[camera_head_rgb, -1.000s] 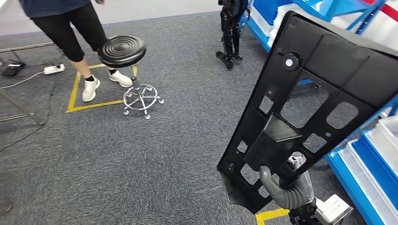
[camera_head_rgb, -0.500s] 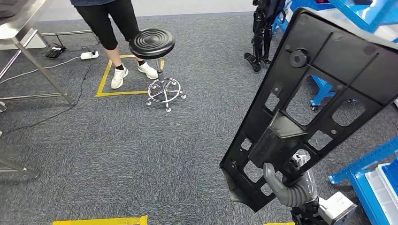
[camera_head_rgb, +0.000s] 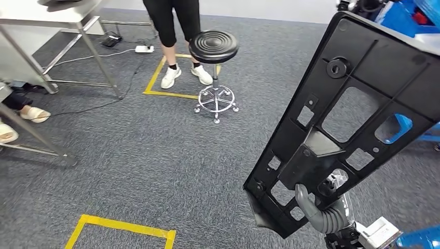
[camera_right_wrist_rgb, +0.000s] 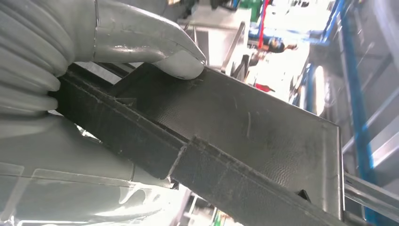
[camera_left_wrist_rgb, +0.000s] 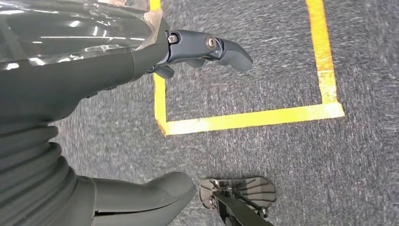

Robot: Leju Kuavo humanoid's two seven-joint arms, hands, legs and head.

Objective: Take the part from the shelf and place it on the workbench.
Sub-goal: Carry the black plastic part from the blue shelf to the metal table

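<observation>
grey carpet [camera_head_rgb: 155,166]; right hand [camera_head_rgb: 324,212] grips black part [camera_head_rgb: 353,119] (tilted).

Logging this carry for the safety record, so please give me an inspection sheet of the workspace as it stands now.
Surface: grey carpet floor marked with yellow tape; metal workbench at far left.
Job's things: black plastic part, a large panel with cut-outs, held tilted off the floor.
Clutter: black round stool on a wheeled base.
Hands: right hand grips the part's lower end, thumb pressed on it; left hand holds nothing, fingers apart above the floor.
Cables: white power strip and leads on the floor by the workbench.
Surroundings: a person's legs beside the stool; blue shelving at right.
</observation>
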